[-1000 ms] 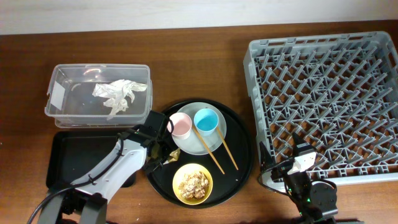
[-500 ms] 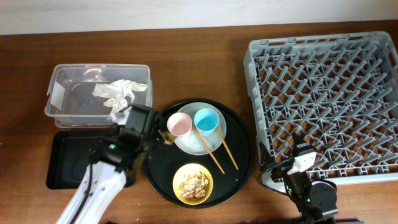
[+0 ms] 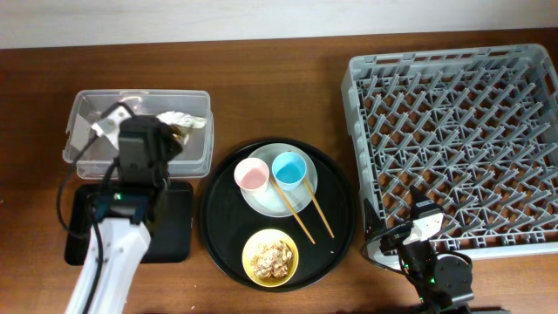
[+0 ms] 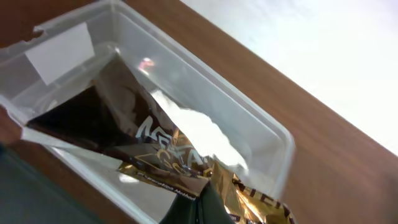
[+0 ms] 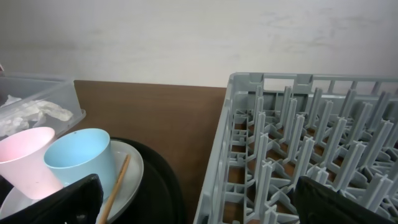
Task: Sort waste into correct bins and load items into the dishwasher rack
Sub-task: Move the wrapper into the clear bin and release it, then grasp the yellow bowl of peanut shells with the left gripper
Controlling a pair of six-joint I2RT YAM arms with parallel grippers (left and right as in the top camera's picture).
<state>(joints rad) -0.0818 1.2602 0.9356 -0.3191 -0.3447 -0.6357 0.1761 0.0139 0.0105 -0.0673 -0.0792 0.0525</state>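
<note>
My left gripper (image 3: 167, 133) hangs over the clear tub (image 3: 80, 162), shut on the brown shiny wrapper (image 4: 186, 171), which dangles above the tub's inside (image 4: 261, 127). Crumpled white paper (image 3: 190, 119) lies in the tub behind it. The pink cup (image 3: 252, 175), light-blue cup (image 3: 289, 169) and chopsticks (image 3: 307, 216) rest on the pale plate (image 3: 284, 202). The yellow bowl (image 3: 254, 242) holds beige food scraps (image 3: 271, 258). My right gripper (image 5: 205, 208) stands open and empty beside the grey dishwasher rack (image 3: 453, 131), near its front left corner.
Plate, cups and bowl all sit on a big round black tray (image 3: 336, 218) at the table's middle. A shallow black tray (image 3: 87, 218) lies in front of the tub, partly under my left arm. The rack fills the right side.
My left arm lifted the wrapper off the round tray's left edge and carried it back and left, over the clear tub. The right arm stayed still.
</note>
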